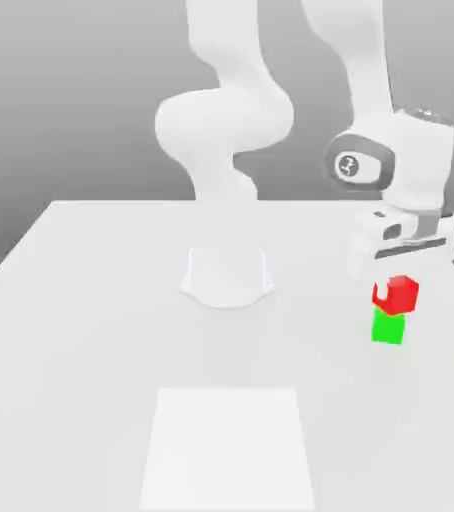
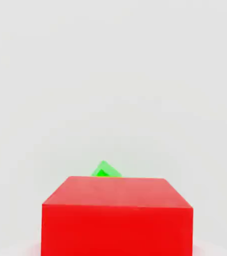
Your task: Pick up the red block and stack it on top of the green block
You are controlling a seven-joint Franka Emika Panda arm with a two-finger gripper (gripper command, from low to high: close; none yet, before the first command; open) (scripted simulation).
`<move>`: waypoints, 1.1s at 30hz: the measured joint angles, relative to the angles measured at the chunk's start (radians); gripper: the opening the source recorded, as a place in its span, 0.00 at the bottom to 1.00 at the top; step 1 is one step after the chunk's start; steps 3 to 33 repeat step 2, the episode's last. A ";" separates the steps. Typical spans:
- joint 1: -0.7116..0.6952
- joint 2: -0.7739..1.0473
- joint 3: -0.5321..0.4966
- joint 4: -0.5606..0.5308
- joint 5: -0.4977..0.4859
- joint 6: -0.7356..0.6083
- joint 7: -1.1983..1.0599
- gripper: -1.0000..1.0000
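Pincer [image 1: 395, 283] pinching red block [image 1: 398, 294] atop green block [image 1: 388, 328], well apart from the robot base [image 1: 227, 275].

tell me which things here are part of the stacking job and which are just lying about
Part of the job:
- red block, under the claw
- green block, directly beneath the red one

Just there:
- white table
- paler white rectangle on the table near the front
- arm's round base

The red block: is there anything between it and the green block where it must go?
Nothing visible stands between them. In the exterior view the red block is directly above the green block, under the tool; whether they already touch cannot be told.
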 joint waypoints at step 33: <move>-0.005 0.020 0.000 -0.001 -0.018 0.017 0.013 0.00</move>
